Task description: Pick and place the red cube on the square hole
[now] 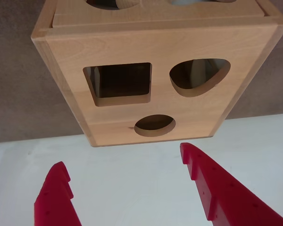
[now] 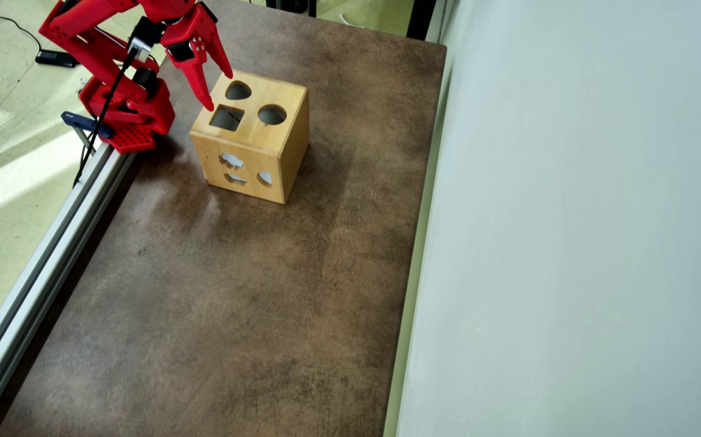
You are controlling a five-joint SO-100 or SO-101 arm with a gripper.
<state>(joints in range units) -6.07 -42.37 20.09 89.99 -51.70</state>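
The light wooden box (image 2: 277,152) stands on the brown table near the arm's base. Its top face carries the dark square hole (image 2: 227,118), a round cutout (image 2: 272,115) and a rounded heart-like cutout (image 2: 238,91). In the wrist view the square hole (image 1: 120,82) sits upper left on the box (image 1: 155,47). My red gripper (image 2: 218,90) hovers over the top's left edge, beside the square hole. In the wrist view the gripper (image 1: 122,154) is open, with only pale background between its fingers. The red cube is out of view in both frames.
The arm's red base (image 2: 125,118) is clamped at the table's left edge beside an aluminium rail (image 2: 40,261). A pale wall (image 2: 568,243) borders the brown table (image 2: 235,303) on the right. The box's front side has smaller cutouts (image 2: 232,161).
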